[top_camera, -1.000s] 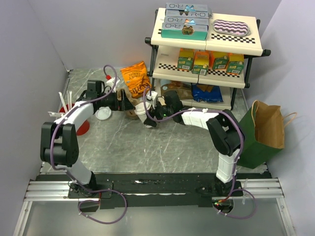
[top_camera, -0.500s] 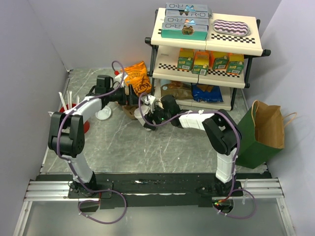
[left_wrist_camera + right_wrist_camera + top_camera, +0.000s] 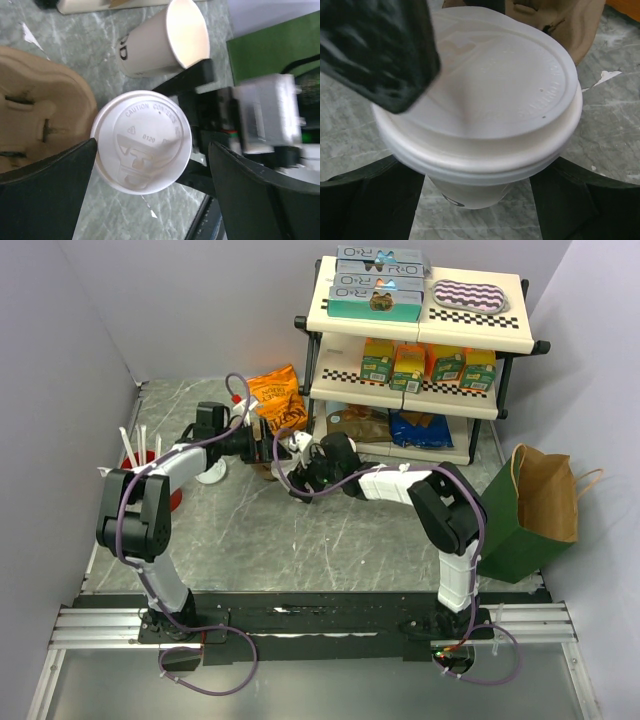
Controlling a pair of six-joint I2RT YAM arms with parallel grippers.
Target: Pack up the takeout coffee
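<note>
The takeout coffee (image 3: 141, 148) is tilted over the grey desk (image 3: 75, 45), its white lid (image 3: 490, 85) on and its top leaning toward my left gripper. Its base is hidden from me, so I cannot say whether it rests there. Both my arms are gathered on it. My left fingers (image 3: 152, 146) reach in from the left at the lid, spread as wide as they go and holding nothing. Looking between them I see the lid face-on, one finger at its 9 o'clock edge and the other off at 3 o'clock with a gap to spare. My right fingers (image 3: 477, 187) come in lower, from the side, and bracket the paper wall well below the lid's rim, close on both sides. Whether they are pressing it or merely standing against it I cannot tell. In my left wrist's view the brown pulp carrier (image 3: 40, 120) lies just beside the cup at 9 o'clock. A second, lidless cup (image 3: 160, 45) stands upright at 12 o'clock. I judge the coming move to be a short carry toward a carrier pocket, then a straight drop. My right fingers are better placed for that, being around the wall. My left ones sit at the lid and would need to clear first. A hard squeeze could buckle the paper or pop the lid.
</note>
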